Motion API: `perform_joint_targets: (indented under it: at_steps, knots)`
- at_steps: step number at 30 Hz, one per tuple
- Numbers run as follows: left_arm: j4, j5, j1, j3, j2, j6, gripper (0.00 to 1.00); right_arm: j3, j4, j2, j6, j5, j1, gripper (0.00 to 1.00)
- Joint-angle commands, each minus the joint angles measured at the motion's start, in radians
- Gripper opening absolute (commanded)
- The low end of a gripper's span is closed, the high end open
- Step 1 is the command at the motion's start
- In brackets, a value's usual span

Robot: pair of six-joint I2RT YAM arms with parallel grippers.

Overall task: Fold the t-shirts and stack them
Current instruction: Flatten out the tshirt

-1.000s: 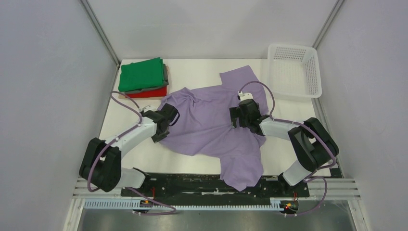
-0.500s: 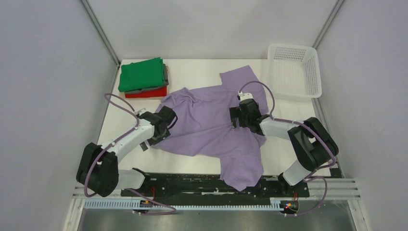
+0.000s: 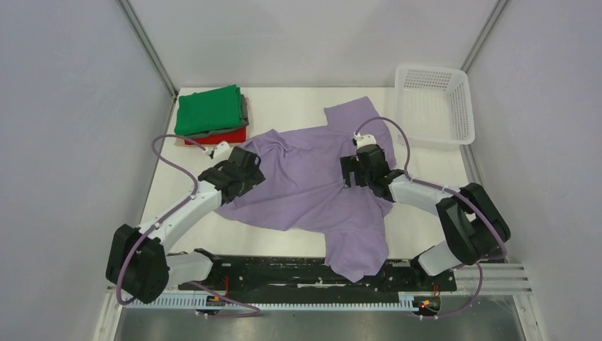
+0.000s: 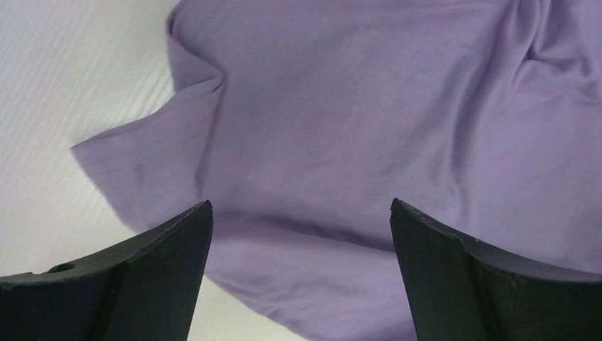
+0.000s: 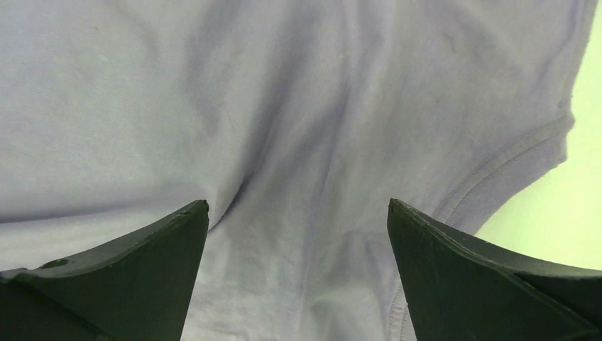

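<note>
wrinkles may get folded in, we judge: left gripper (image 4: 299,204) and right gripper (image 5: 298,202) hang splayed, empty, over the crumpled lavender t-shirt (image 3: 312,192) spread across the table (image 3: 298,99), one end trailing off its near edge.

Matt cloth lavender shirt (image 3: 312,195), plastic mesh basket (image 3: 431,69)

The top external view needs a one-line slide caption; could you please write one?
Open left gripper and right gripper poised over the crumpled lavender t-shirt; folded stack and white basket behind.
</note>
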Motion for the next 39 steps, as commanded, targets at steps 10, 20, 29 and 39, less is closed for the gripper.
perform_joint_targets:
  at_steps: [10,20,29,39]
  knots:
    - [0.300,0.174,0.006,0.225,0.374,0.142,1.00,-0.049,-0.007,-0.069,-0.011,-0.039,-0.003,0.99]
    - [0.226,0.166,0.042,0.377,0.637,0.158,1.00,0.008,0.003,0.071,0.012,0.019,-0.039,0.98]
    - [0.170,0.219,0.134,0.549,0.841,0.127,1.00,0.160,-0.002,0.235,-0.029,0.045,-0.102,0.99]
    - [0.098,0.230,0.188,0.781,0.991,0.131,1.00,0.378,0.014,0.393,-0.063,0.004,-0.178,0.99]
